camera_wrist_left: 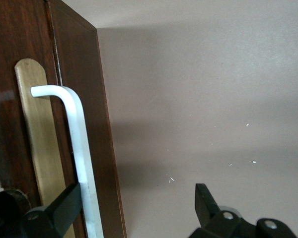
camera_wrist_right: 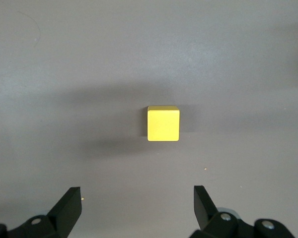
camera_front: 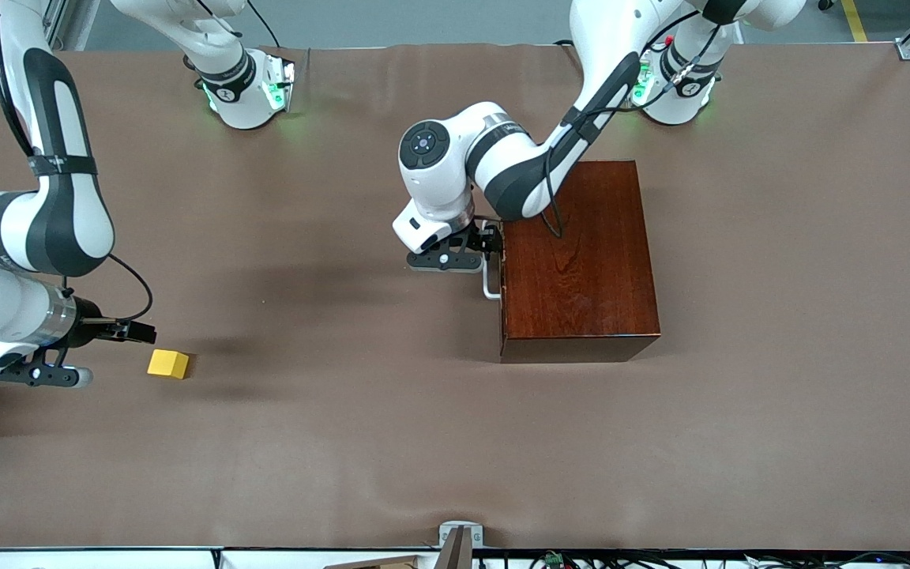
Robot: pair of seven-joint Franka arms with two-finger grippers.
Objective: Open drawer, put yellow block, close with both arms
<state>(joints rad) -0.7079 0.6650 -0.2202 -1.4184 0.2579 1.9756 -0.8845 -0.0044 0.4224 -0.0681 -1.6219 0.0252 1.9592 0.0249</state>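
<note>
At the drawer front of the wooden box (camera_front: 577, 261), the left gripper (camera_front: 480, 243) has its jaws spread wide, one finger (camera_wrist_left: 64, 203) against the white handle (camera_wrist_left: 79, 148) and the other finger (camera_wrist_left: 204, 201) out over bare tabletop (camera_front: 344, 442); nothing is clasped between them. The drawer (camera_wrist_left: 84, 124) sits shut, flush with the box, its one U-shaped handle mounted on a pale strip. The left arm (camera_front: 518, 166) reaches down to it from its green-lit base, passing above the box's glossy top.

Well apart from the box, toward the right arm's end of the tabletop, the right gripper (camera_front: 127, 330) hovers with its jaws released and empty, just beside the single yellow block (camera_front: 168, 363). In the right wrist view the yellow block lies flat on the brown surface, between the lines of the two fingertips (camera_wrist_right: 69, 201) but apart from both. The block is nearer to the front camera than the box's handle. The right arm (camera_front: 36, 229) bends in from the table's edge.

Counted: two arms, two grippers, one box with one drawer, one block.
</note>
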